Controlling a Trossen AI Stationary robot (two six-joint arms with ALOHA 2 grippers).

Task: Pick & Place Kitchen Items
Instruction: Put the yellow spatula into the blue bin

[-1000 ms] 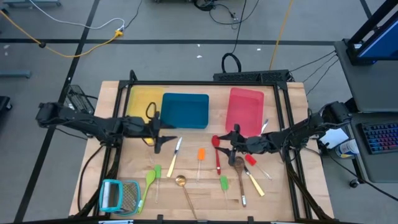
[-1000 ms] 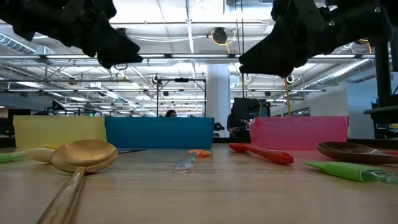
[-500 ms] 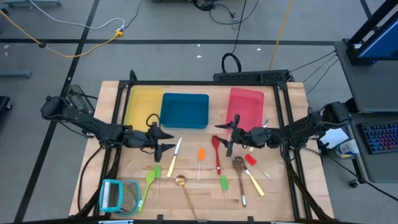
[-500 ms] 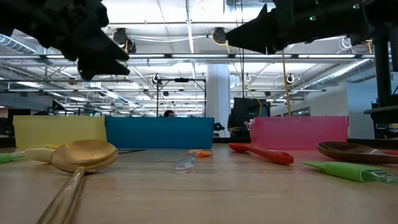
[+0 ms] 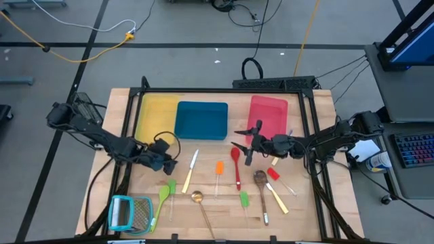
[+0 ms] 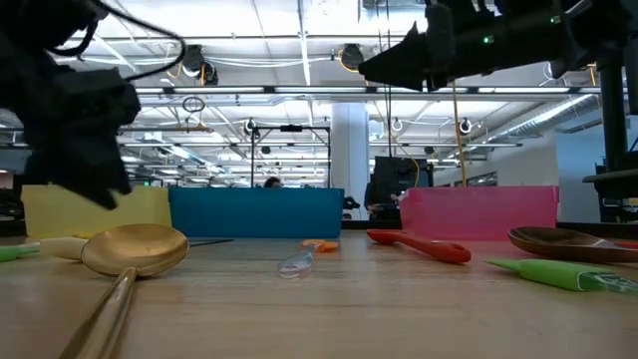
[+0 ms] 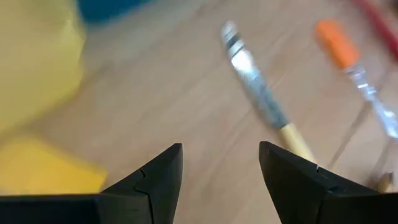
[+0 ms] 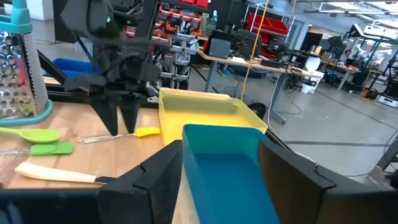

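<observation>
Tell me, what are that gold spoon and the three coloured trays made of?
The gold spoon looks like polished brass or brass-plated metal: it has a warm sheen. The yellow tray, blue tray and red tray look like matte moulded plastic, evenly coloured; I can't be sure.

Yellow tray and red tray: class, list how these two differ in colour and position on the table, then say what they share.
The yellow tray is yellow and sits toward the left arm's side; the red tray is pinkish red and sits toward the right arm's side. The yellow tray touches the blue tray; the red tray stands apart from it. Both are rectangular, open-topped, and lie along the table's far edge.
</observation>
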